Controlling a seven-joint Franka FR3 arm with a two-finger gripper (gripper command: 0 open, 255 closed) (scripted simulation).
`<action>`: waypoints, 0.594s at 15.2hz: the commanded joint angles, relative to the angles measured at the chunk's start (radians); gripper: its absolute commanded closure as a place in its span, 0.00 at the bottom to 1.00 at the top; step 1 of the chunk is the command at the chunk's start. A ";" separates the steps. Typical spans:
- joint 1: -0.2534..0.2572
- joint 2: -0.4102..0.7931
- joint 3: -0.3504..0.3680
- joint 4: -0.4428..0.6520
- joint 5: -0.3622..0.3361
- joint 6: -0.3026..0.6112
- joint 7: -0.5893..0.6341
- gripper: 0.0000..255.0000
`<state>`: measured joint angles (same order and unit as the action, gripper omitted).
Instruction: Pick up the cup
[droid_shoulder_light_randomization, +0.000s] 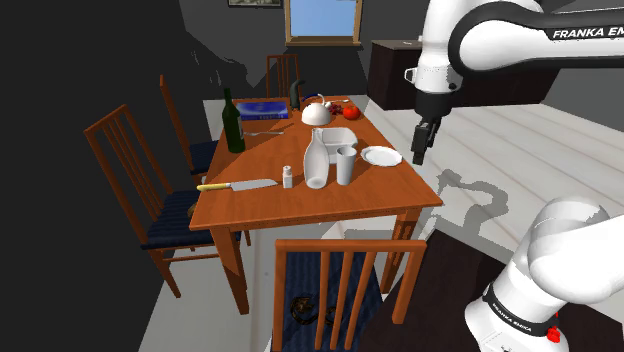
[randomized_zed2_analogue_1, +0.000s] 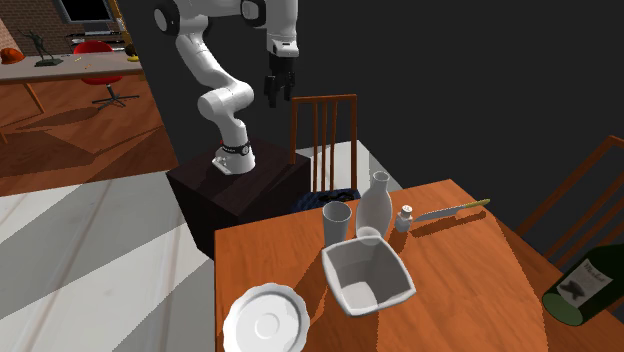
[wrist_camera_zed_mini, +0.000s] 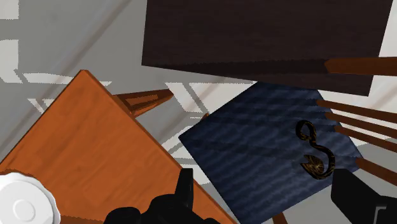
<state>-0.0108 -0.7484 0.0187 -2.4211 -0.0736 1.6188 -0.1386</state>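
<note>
Hanging in the air past the edge of the wooden table (droid_shoulder_light_randomization: 300, 205), the black gripper (droid_shoulder_light_randomization: 421, 140) points down with its fingers spread apart, gripping nothing, above a blue chair seat (wrist_camera_zed_mini: 254, 140). The grey cup (droid_shoulder_light_randomization: 346, 165) stands upright on the table, just beside a white bottle (droid_shoulder_light_randomization: 316, 162) and near a white plate (droid_shoulder_light_randomization: 381, 156), well apart from the gripper.

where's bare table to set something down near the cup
Bare strip along the table edge nearest the stand, bordered by knife and cup. Another between square bowl and wine bottle. Crowded around cup, white bottle, shaker.
</note>
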 joint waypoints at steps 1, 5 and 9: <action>0.000 0.000 0.000 0.000 0.000 0.000 0.000 0.00; -0.015 0.138 -0.025 0.032 -0.020 0.114 -0.017 0.00; -0.027 0.284 -0.049 0.085 -0.033 0.214 -0.034 0.00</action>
<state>-0.0350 -0.4941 -0.0244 -2.3410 -0.1033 1.8051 -0.1683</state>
